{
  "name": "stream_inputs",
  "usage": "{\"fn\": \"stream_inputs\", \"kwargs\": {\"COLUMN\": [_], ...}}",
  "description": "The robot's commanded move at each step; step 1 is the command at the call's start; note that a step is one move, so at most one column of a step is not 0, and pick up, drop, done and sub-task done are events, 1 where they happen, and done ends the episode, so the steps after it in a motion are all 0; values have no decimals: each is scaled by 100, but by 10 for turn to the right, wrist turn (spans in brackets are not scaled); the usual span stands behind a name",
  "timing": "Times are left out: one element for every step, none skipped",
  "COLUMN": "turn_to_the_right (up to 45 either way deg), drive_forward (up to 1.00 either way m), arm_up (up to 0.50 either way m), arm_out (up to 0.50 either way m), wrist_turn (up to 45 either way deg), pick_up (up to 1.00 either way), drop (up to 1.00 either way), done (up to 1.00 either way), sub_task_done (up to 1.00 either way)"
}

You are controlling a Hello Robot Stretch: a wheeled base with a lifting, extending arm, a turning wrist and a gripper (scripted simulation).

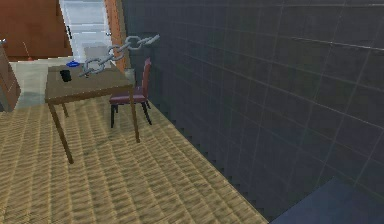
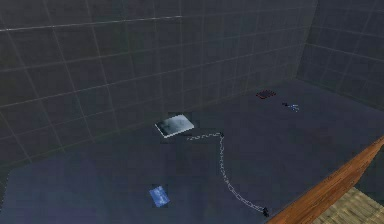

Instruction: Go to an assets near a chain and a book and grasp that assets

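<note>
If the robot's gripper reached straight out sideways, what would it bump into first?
Likely the chain lying on the dark top, then the wall beyond. Height is unclear, so it might pass over the chain and meet the wall first.

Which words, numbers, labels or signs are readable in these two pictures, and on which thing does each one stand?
None can be read.
The flat grey thing and the small blue thing on the dark surface are too small to show any print.
The same holds for the dark cup on the wooden table.
</note>
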Motion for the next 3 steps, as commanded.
{"fn": "stream_inputs", "kwargs": {"turn_to_the_right": [0, 0, 0], "drive_forward": [0, 0, 0], "arm_up": [32, 0, 0], "arm_out": [0, 18, 0], "wrist_turn": [0, 0, 450], "pick_up": [0, 0, 0], "drop": [0, 0, 0], "done": [0, 0, 0], "sub_task_done": [0, 0, 0]}}
